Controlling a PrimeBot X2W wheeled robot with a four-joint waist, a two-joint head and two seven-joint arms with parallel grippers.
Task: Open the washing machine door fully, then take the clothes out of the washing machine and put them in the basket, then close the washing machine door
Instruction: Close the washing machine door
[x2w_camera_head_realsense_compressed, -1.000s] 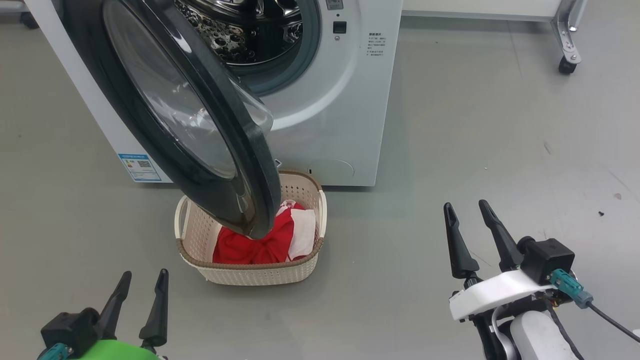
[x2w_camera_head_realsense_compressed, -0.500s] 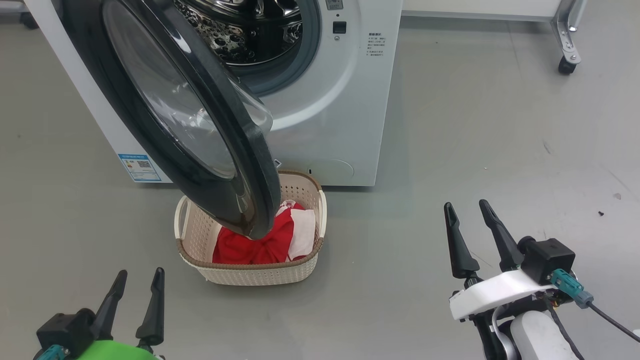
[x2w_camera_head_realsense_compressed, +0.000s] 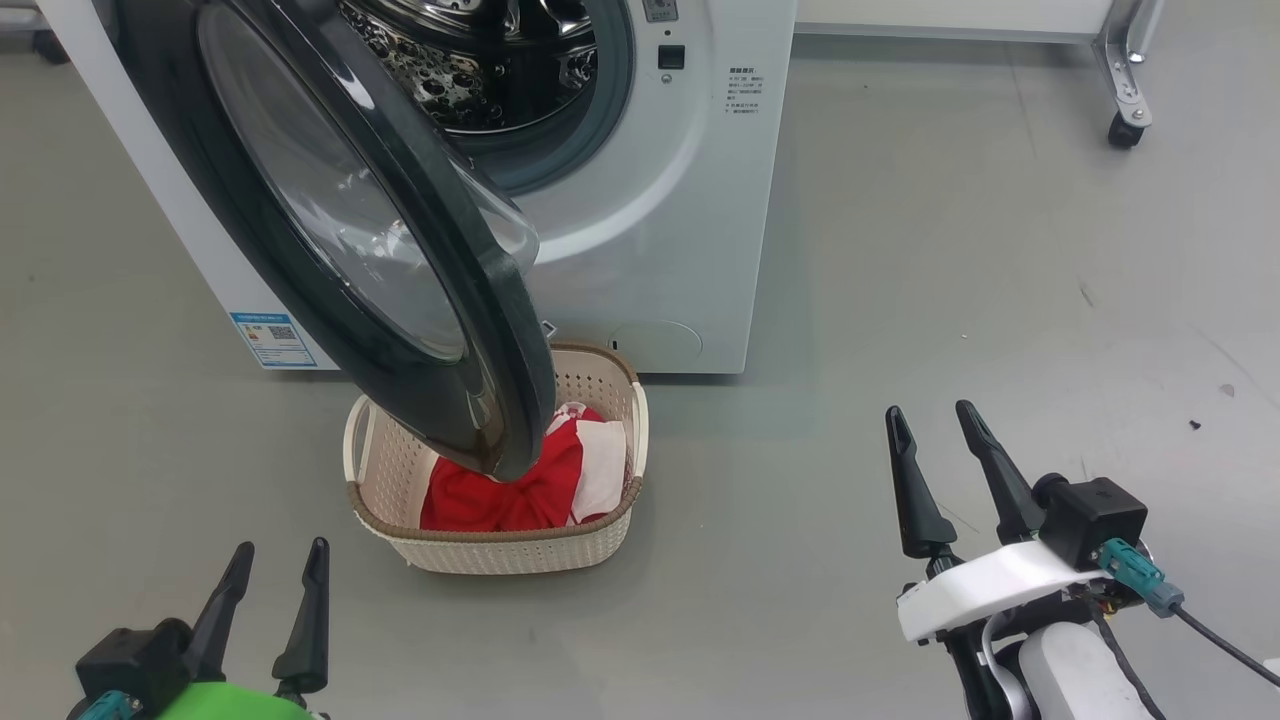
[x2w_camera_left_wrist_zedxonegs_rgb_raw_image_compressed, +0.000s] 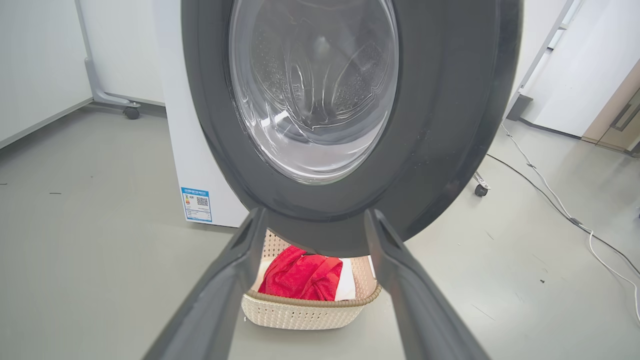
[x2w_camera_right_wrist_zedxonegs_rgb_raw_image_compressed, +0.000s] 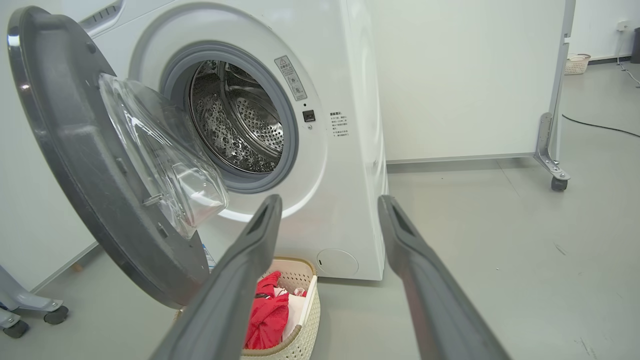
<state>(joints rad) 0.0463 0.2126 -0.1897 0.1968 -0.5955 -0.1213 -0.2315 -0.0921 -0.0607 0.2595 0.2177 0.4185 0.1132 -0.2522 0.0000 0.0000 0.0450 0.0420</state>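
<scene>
Door-closing is the one step outstanding, by my reading. You have one washing machine (x2w_camera_head_realsense_compressed: 660, 250), its drum mouth (x2w_camera_head_realsense_compressed: 490, 70) showing bare steel. One washing machine door (x2w_camera_head_realsense_compressed: 340, 230) is swung out on its left-hand hinge. One basket (x2w_camera_head_realsense_compressed: 500, 552) sits on the floor (x2w_camera_head_realsense_compressed: 900, 250) just under the door's lower rim, with one heap of red-and-white clothes (x2w_camera_head_realsense_compressed: 500, 495) inside; the garment count cannot be told. Both end effectors are spread wide and carry nothing. Your left end effector (x2w_camera_head_realsense_compressed: 282, 548) sits low with the door's outer face straight ahead and above, so it looks nearer for the push. The right end effector (x2w_camera_head_realsense_compressed: 928, 410) stands well apart, toward the machine's right.
</scene>
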